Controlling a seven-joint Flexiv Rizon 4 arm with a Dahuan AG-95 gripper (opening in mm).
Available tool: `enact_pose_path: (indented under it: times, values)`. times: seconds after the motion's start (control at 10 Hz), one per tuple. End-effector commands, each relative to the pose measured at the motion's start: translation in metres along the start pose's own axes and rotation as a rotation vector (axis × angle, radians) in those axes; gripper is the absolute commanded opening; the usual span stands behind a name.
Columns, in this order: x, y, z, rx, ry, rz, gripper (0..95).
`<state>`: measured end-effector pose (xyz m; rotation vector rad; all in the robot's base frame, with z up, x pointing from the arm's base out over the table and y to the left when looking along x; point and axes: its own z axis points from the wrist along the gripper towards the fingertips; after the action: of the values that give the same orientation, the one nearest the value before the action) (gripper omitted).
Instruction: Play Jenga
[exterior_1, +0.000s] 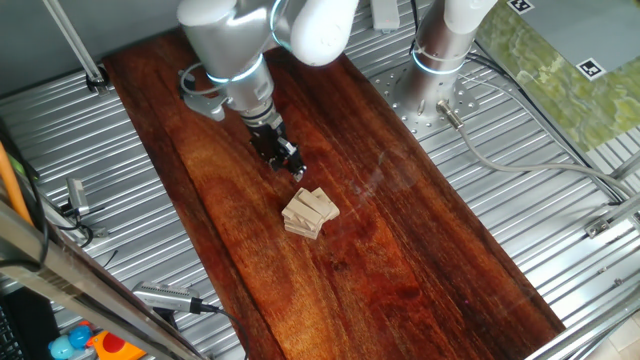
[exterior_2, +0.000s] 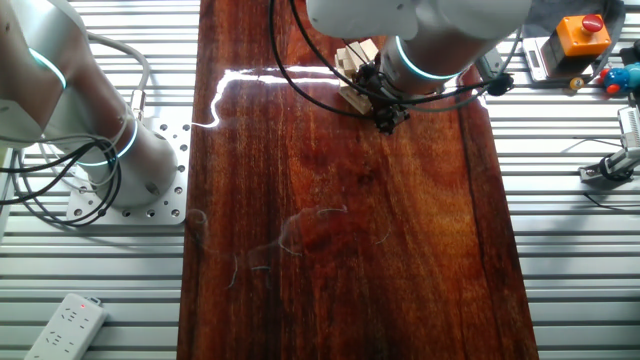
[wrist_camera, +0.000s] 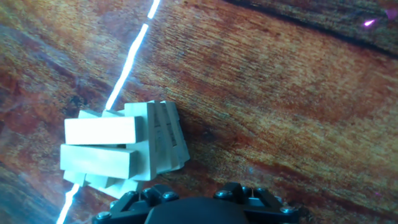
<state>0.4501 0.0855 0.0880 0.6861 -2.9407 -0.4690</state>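
Observation:
The Jenga stack (exterior_1: 310, 212) is a small pile of pale wooden blocks in crossed layers, lying on the dark wood board (exterior_1: 400, 260). My gripper (exterior_1: 296, 170) hangs just up and left of it, a short gap away, its dark fingers partly open with nothing in them. In the other fixed view the arm covers part of the Jenga stack (exterior_2: 352, 57), and the gripper (exterior_2: 385, 122) points down at the board (exterior_2: 340, 250) beside it. The hand view has the Jenga stack (wrist_camera: 121, 146) at lower left, with only the gripper's black body along the bottom edge.
A second arm's base (exterior_1: 440, 60) stands on a plate right of the board. A white power strip (exterior_2: 65, 325) lies on the ribbed metal table. An orange box with a red button (exterior_2: 583, 35) sits beyond the board's far corner. Cables (exterior_2: 60, 190) loop around the other base.

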Motion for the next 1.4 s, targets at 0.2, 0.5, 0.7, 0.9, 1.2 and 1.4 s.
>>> enact_pose_path:
  times: [0.2,0.5,0.7,0.9,1.2,1.4]
  values:
    - [0.0001,0.0008,-0.0007,-0.010,0.002,0.024,57.0]
    - [0.0010,0.0037,-0.0026,-0.033,-0.004,0.076,57.0]
    - [-0.0006,0.0056,-0.0031,-0.048,-0.010,0.109,57.0]
    - [-0.0031,0.0066,-0.0027,-0.073,-0.021,0.149,57.0]
    - [-0.0052,0.0072,-0.0035,-0.103,-0.031,0.177,57.0]
    - [-0.0059,0.0074,-0.0035,-0.122,-0.037,0.188,57.0]
